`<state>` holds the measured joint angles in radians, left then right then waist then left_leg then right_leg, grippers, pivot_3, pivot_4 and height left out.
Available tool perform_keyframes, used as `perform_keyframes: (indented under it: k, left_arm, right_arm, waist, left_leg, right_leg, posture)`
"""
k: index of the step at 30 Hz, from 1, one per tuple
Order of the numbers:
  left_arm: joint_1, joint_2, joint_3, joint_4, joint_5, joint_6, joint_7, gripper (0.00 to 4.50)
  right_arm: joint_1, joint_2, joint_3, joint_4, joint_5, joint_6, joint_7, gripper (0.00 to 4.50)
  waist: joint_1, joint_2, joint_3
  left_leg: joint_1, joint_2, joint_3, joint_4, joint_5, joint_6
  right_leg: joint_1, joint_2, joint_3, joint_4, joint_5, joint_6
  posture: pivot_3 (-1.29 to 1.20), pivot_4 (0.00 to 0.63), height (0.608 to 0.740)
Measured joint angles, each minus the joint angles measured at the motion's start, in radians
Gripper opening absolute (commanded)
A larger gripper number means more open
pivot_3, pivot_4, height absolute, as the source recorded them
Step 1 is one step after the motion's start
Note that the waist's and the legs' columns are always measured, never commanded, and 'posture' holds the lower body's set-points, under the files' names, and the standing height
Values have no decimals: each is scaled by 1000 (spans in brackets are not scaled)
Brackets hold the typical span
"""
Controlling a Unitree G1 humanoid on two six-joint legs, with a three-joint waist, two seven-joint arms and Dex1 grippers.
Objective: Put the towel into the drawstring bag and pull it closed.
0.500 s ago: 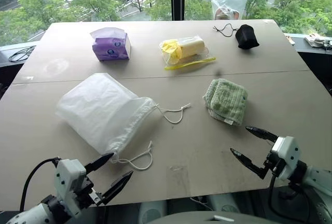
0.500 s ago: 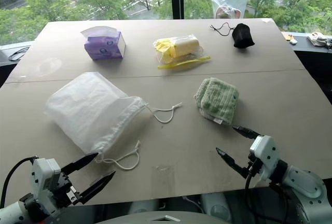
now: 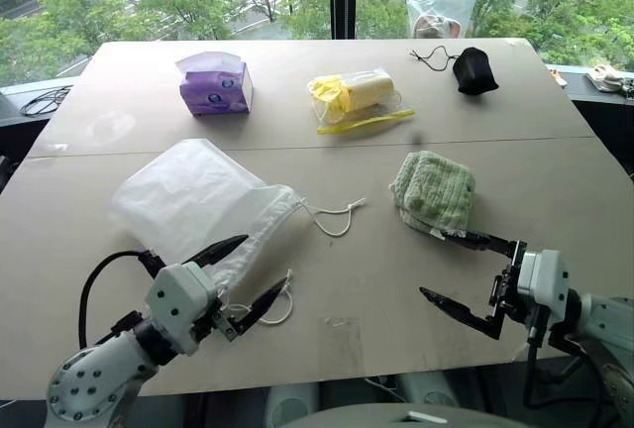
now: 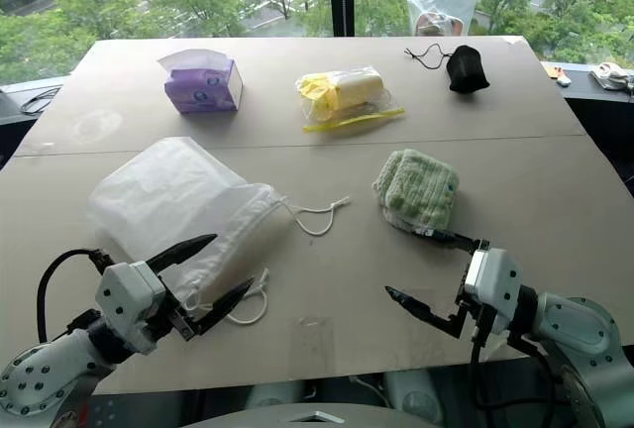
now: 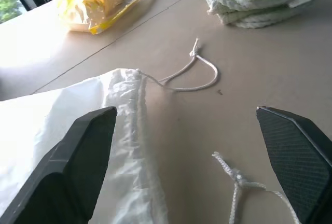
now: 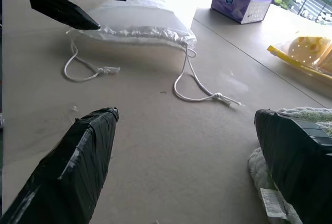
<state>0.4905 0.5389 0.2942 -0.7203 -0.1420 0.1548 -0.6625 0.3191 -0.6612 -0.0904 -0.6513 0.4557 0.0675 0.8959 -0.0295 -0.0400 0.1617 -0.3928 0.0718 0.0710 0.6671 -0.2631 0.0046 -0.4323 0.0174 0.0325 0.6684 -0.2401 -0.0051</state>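
The drawstring bag (image 3: 198,205) lies flat on the left half of the worktop (image 3: 555,165), its gathered mouth turned toward the centre and two white cord loops (image 3: 337,218) trailing out from it across the bare surface. The towel (image 3: 434,191) sits folded to the right of the bag, well apart from it, past the far cord loop. The left end effector (image 3: 243,274) hovers with its fingers spread wide just over the near corner of the bag's mouth, holding nothing. The right end effector (image 3: 466,271) is likewise wide open and empty, its upper finger reaching just beside the near edge of the towel. Farther back stand a purple tissue box (image 3: 214,85), a clear plastic bag with yellow contents (image 3: 357,96) and a small black pouch (image 3: 473,69).
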Motion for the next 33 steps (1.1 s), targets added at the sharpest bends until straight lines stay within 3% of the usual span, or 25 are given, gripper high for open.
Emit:
perform_keyframes:
  k: [6,10,24,33]
  left_arm:
    - [-43,17,-96,23,370,-72,178,4465]
    - [-42,-20,-109,33,458,-73,236,4465]
    - [-86,-81,-158,48,582,-24,277,4465]
    - [-114,-104,-201,51,534,65,230,4465]
  right_arm:
    - [0,1,7,-3,-10,3,-11,4500]
    - [-4,1,19,-3,-16,10,-15,4500]
    - [-31,0,26,-4,16,19,-5,4500]
    - [-48,-15,27,-4,23,28,-2,4500]
  waist:
    - [0,0,0]
    - [2,0,0]
    - [16,0,-1]
    - [16,0,-1]
  left_leg:
    - [1,1,1,0,0,0]
    - [1,1,1,0,0,0]
    - [1,1,1,0,0,0]
    - [2,1,1,1,0,0]
  right_leg:
    - [0,-1,2,1,0,0]
    - [0,-1,1,1,0,0]
    - [0,-1,1,2,1,1]
    - [0,-1,1,4,2,3]
  posture:
    - [0,150,740]
    - [0,150,740]
    - [0,150,740]
    - [0,150,740]
